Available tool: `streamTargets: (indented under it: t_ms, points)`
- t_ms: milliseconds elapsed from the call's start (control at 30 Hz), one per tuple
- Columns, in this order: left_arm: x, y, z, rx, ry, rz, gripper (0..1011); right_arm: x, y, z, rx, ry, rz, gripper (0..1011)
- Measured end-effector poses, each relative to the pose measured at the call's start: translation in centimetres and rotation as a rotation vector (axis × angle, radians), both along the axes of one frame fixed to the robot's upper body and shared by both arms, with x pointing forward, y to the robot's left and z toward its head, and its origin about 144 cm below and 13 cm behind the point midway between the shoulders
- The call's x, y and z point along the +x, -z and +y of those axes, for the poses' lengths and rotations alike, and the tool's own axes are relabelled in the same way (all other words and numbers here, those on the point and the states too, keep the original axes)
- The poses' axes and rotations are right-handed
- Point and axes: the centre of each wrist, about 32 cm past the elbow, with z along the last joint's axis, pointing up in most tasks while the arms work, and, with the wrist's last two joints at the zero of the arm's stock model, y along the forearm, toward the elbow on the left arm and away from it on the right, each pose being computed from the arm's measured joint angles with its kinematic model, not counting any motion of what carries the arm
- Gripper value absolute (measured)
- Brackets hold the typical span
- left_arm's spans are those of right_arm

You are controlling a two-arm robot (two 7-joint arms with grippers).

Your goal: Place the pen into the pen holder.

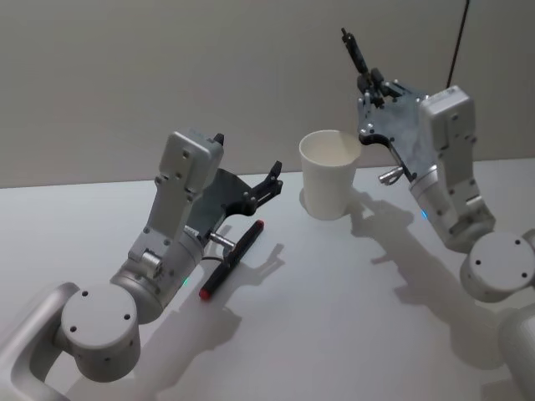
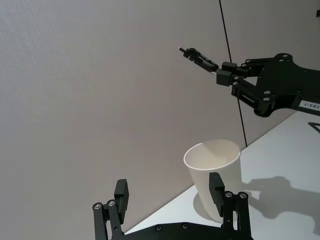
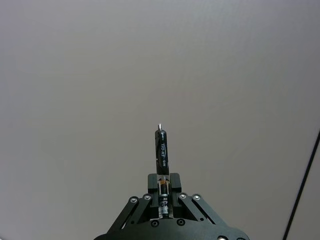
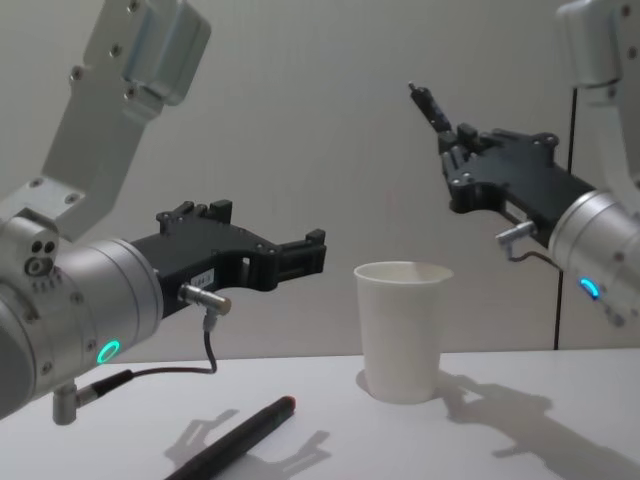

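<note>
The carry is judged in hand: the pen (image 1: 354, 50) is clamped in the right hand (image 1: 366, 82) above the pen holder (image 1: 330, 180). Tipping downward and lowering are needed next. The left hand (image 1: 272, 179) is spread open, empty, over the tabletop (image 1: 351, 317).

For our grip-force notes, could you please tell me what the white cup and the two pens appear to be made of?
Pen holder: likely thin paper, matte white, rolled rim. Held pen, in the right end effector: seemingly glossy black plastic, printed lettering, metallic-looking tip. Lying pen on the table: probably matte black plastic, red end.
</note>
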Motion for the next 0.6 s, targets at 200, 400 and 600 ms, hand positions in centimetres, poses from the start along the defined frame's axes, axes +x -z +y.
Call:
streamTargets:
  t_ms: [200, 400, 600]
  points:
    - [0.0, 0.0, 0.0, 0.000, 0.000, 0.000, 1001, 0.8, 0.5, 0.4, -0.018, -0.016, -0.016, 131]
    - [0.0, 0.0, 0.0, 0.000, 0.000, 0.000, 1001, 1.8, 1.2, 1.1, -0.032, -0.034, -0.034, 131]
    - [0.0, 0.0, 0.0, 0.000, 0.000, 0.000, 1001, 2.5, 1.7, 1.7, -0.039, -0.049, -0.041, 131]
